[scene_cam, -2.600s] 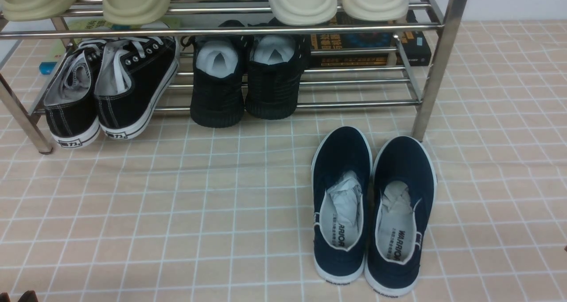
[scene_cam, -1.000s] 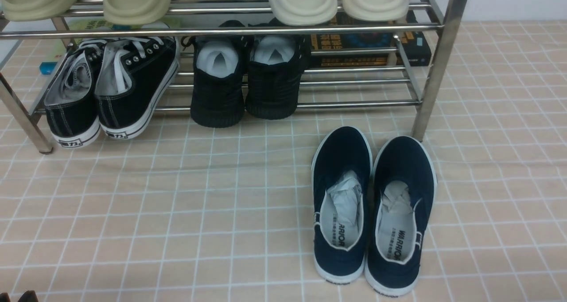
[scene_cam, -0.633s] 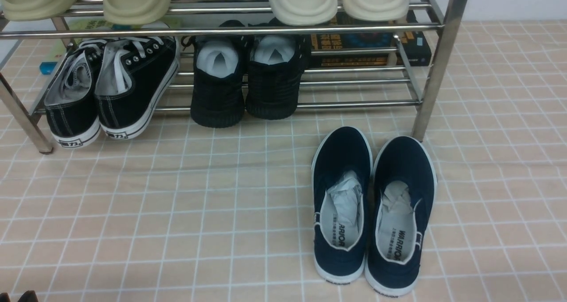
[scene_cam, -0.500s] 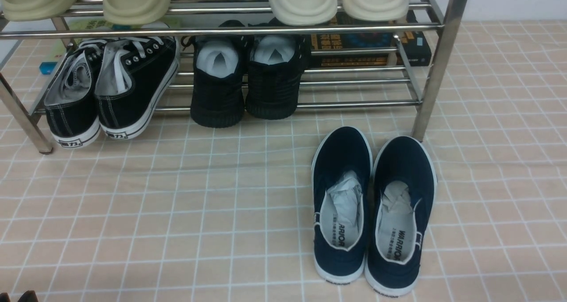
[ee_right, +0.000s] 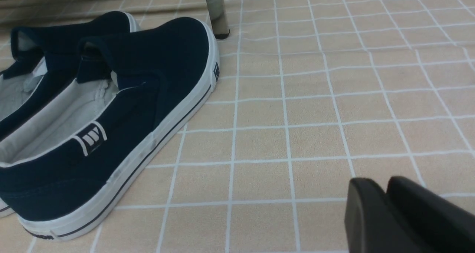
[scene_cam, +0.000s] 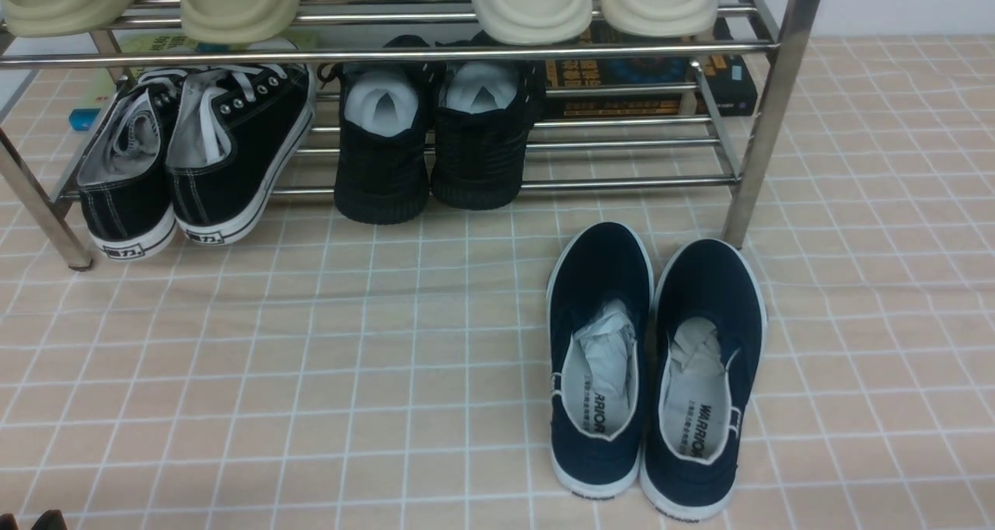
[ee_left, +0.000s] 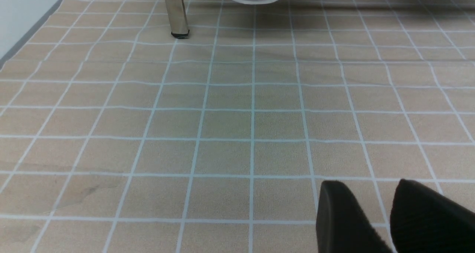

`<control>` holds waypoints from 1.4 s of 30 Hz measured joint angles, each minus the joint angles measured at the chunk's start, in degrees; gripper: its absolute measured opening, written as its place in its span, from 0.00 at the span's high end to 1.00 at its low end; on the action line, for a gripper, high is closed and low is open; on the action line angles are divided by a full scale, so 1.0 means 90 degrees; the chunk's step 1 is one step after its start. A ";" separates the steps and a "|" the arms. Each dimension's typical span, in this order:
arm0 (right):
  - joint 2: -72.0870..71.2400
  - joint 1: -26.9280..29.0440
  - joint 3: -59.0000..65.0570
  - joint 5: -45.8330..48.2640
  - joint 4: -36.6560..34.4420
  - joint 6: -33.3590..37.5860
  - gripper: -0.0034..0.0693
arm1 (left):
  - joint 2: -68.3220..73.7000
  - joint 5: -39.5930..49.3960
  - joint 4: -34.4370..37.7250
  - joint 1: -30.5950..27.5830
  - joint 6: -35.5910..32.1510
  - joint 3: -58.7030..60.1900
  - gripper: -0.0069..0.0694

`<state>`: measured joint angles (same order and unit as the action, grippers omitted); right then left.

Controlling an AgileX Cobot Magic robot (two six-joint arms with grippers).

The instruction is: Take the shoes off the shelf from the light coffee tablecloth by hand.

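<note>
Shoes [scene_cam: 653,367] side by side on the light coffee tablecloth [scene_cam: 311,374], toes just beside the shelf [scene_cam: 758,134] corner post, heels toward the robot; apparently off the rack already. Best left undisturbed, arms kept low and well clear. Right gripper [ee_right: 384,197] near the outer shoe, jaws almost together, holding nothing. Left gripper [ee_left: 374,204] over bare cloth, jaws slightly parted, empty. Black sneakers [scene_cam: 194,157] on the lower tier.
</note>
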<state>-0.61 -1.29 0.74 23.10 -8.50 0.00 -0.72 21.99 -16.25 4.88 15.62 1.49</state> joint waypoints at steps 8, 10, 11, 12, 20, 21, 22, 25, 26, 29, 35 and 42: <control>0.0000 0.0000 0.0000 -0.0035 0.0414 0.0000 0.81 | 0.0000 0.0000 0.0000 0.0000 0.0000 0.0000 0.60; 0.0000 0.0000 0.0000 -0.0051 0.0437 0.0000 0.81 | 0.0000 0.0000 0.0000 0.0000 0.0000 0.0000 0.60; 0.0000 0.0000 0.0000 -0.0051 0.0450 0.0000 0.81 | 0.0000 0.0000 0.0000 0.0000 0.0000 0.0000 0.60; 0.0000 0.0000 0.0000 -0.0051 0.0453 0.0000 0.81 | 0.0000 0.0000 0.0000 0.0000 0.0000 0.0000 0.60; 0.0000 0.0143 0.0000 -0.0051 0.0479 0.0000 0.79 | 0.0000 0.0000 0.0000 0.0000 0.0000 0.0000 0.60; 0.0000 0.0215 0.0000 -0.0051 0.0479 0.0000 0.79 | 0.0000 0.0000 0.0000 0.0000 0.0000 0.0000 0.60; 0.0000 0.0270 0.0000 -0.0051 0.0479 0.0000 0.79 | 0.0000 0.0000 0.0000 0.0000 0.0000 0.0000 0.60; 0.0000 0.0335 0.0000 -0.0051 0.0488 0.0000 0.79 | 0.0000 0.0000 0.0000 0.0000 0.0000 0.0000 0.60; 0.0000 0.0335 0.0000 -0.0051 0.0496 0.0000 0.78 | 0.0000 0.0000 0.0000 0.0000 0.0000 0.0000 0.60; 0.0000 0.0335 0.0000 -0.0051 0.0496 0.0000 0.78 | 0.0000 0.0000 0.0000 0.0000 0.0000 0.0000 0.60; 0.0000 0.0335 0.0000 -0.0051 0.0496 0.0000 0.77 | 0.0000 0.0000 0.0000 0.0000 0.0000 0.0000 0.60; 0.0000 0.0335 0.0000 -0.0051 0.0496 0.0000 0.76 | 0.0000 0.0000 0.0000 0.0000 0.0000 0.0000 0.60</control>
<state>-0.61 1.73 0.74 22.64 -4.03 0.00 -0.72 21.99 -16.25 4.88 15.62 1.49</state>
